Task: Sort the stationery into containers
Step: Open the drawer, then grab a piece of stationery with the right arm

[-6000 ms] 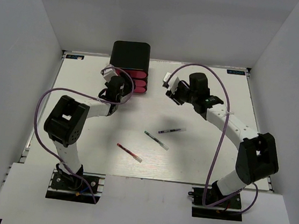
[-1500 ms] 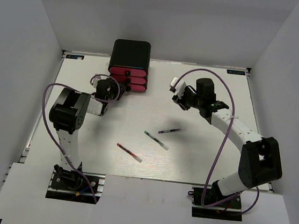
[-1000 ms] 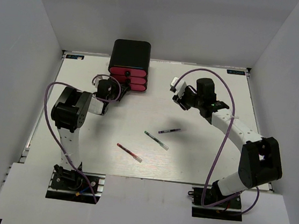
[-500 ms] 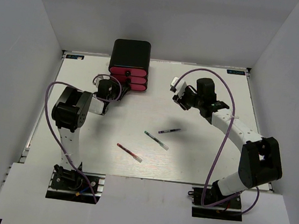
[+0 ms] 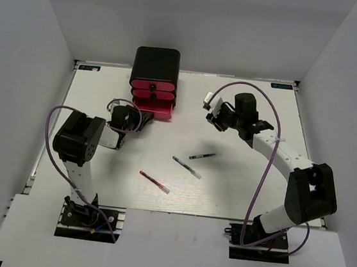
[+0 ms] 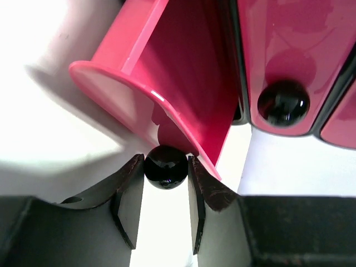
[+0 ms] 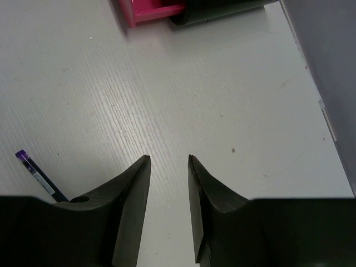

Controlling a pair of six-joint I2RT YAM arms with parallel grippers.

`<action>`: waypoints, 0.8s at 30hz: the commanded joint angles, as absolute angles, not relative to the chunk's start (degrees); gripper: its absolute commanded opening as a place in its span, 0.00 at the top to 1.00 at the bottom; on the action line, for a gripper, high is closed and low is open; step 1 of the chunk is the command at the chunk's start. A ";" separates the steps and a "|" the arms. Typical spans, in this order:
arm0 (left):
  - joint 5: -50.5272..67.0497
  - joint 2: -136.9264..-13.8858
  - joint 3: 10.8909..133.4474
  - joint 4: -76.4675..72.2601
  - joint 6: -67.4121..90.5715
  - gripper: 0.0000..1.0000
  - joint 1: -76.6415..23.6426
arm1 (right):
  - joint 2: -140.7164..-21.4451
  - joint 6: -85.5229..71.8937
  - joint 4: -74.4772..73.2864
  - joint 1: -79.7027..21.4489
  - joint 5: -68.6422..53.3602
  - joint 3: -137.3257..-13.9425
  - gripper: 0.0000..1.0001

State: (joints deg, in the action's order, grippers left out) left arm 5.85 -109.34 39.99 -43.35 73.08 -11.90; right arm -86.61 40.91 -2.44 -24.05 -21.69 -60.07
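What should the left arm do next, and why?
Probably open the left gripper and back off: it is shut on the knob of the bottom drawer, which stands pulled out, while three pens lie unsorted on the table.

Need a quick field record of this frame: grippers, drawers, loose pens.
left gripper: shut on the knob of the bottom drawer
bottom drawer: slid out of the cabinet
upper two drawers: closed
right gripper: open, empty, above the table
loose pens: three on the table, apart from each other: red pen, green-ended pen, purple pen
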 commanded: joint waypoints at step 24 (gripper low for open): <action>9.22 -86.94 29.45 -29.98 58.81 0.15 -11.51 | -89.37 69.25 -36.63 -25.57 -54.75 -62.49 0.10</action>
State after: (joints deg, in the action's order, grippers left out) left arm 7.49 -92.82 31.62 -33.58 63.33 -11.77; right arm -87.13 60.71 -25.08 -24.43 -46.85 -60.27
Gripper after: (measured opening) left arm 0.848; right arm 0.904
